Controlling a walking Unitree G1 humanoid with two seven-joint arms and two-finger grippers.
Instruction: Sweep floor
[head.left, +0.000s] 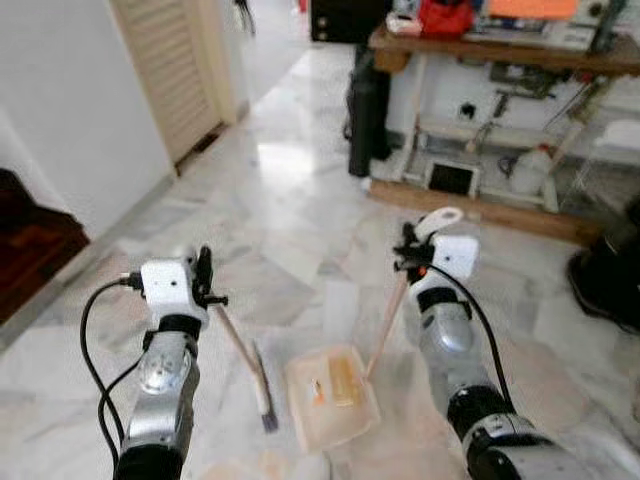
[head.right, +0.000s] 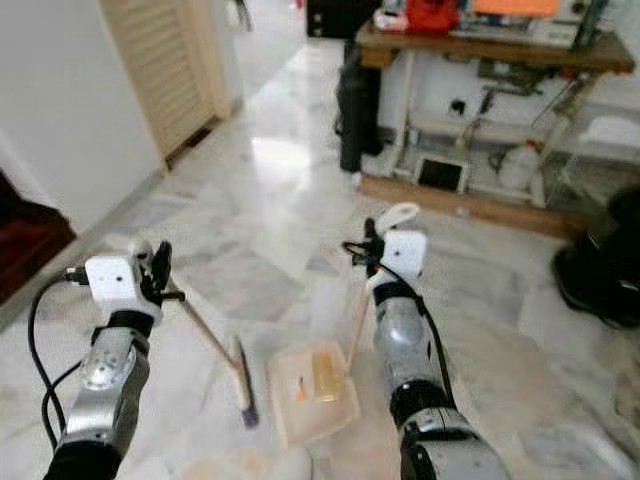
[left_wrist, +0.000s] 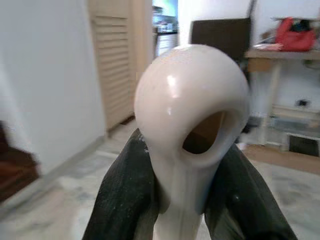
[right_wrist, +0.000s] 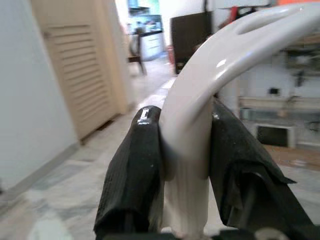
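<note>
Both arms are reaching forward, bent at the elbow. The left gripper (head.left: 204, 283) is clamping the broom (head.left: 250, 365); the right gripper (head.left: 410, 253) is clamping the dustpan (head.left: 330, 393), resting on the near floor (head.left: 300, 200).

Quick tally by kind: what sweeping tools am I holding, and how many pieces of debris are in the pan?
Brooms: 1, broom in left claw
Dustpans: 1, dustpan held by right claw
Debris pieces in pan: 2, tan block, small orange bit
Total: 4
</note>
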